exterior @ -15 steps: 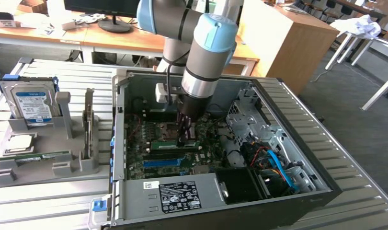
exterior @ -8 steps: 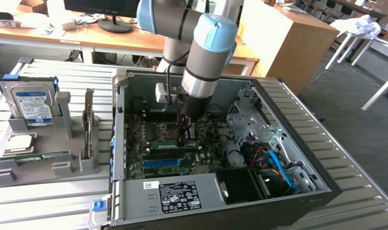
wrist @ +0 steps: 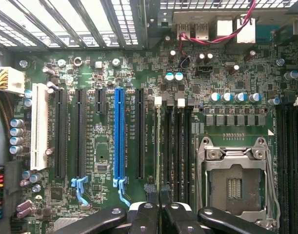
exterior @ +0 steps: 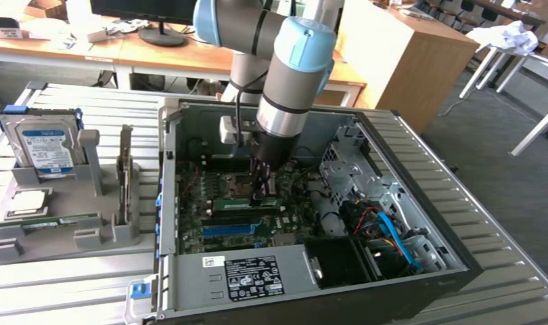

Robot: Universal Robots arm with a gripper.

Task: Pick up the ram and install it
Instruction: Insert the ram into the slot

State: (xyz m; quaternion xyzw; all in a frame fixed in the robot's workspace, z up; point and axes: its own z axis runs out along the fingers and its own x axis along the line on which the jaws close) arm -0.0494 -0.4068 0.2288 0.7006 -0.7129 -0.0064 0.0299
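The ram (exterior: 242, 202), a thin green stick, stands on edge in a memory slot of the motherboard (exterior: 222, 184) inside the open computer case (exterior: 256, 271). My gripper (exterior: 258, 198) reaches straight down into the case, and its dark fingers straddle the stick's upper edge, shut on it. In the wrist view the gripper (wrist: 161, 217) has its fingers (wrist: 144, 219) pressed close together over the row of black memory slots (wrist: 180, 146), beside the empty processor socket (wrist: 234, 185).
A grey holder tray (exterior: 39, 247) stands at the exterior view's left with a hard drive (exterior: 41, 145), a square processor chip (exterior: 30, 201) and another green stick (exterior: 53, 221). Inside the case are a drive cage (exterior: 346, 166), blue and orange cables (exterior: 392, 233) and a labelled power supply (exterior: 252, 274).
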